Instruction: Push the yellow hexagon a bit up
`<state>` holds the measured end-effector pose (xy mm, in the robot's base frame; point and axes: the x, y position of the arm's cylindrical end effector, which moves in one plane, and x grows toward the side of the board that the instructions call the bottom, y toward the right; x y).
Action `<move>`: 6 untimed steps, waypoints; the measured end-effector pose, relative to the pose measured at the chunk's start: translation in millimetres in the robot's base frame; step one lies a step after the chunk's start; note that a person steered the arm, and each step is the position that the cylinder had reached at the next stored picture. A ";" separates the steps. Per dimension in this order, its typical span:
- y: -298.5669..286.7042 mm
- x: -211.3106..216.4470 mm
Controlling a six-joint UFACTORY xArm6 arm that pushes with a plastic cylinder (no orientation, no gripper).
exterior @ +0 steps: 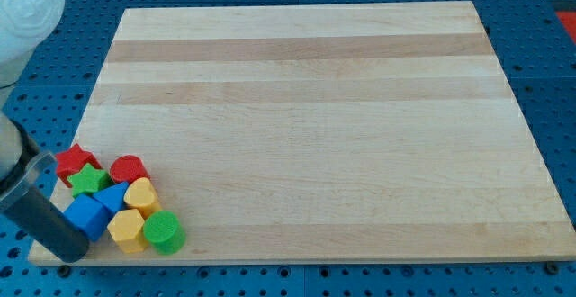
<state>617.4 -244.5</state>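
The yellow hexagon (126, 230) lies near the board's bottom left corner, in a tight cluster of blocks. A blue cube (87, 216) touches its left side, a green cylinder (164, 232) its right side, and a yellow heart (142, 193) sits just above it. My rod comes in slanted from the view's left. My tip (74, 252) rests at the board's bottom left edge, just below and left of the blue cube and a short way left of the yellow hexagon.
The cluster also holds a red star (76, 160), a red cylinder (128, 168), a green star (90, 182) and a blue triangular block (112, 196). The wooden board (306, 108) lies on a blue perforated table.
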 end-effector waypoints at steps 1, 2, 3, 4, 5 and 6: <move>14.6 1.0; 30.5 0.8; 48.5 0.9; 69.0 0.9; 81.5 -1.2; 82.0 -3.0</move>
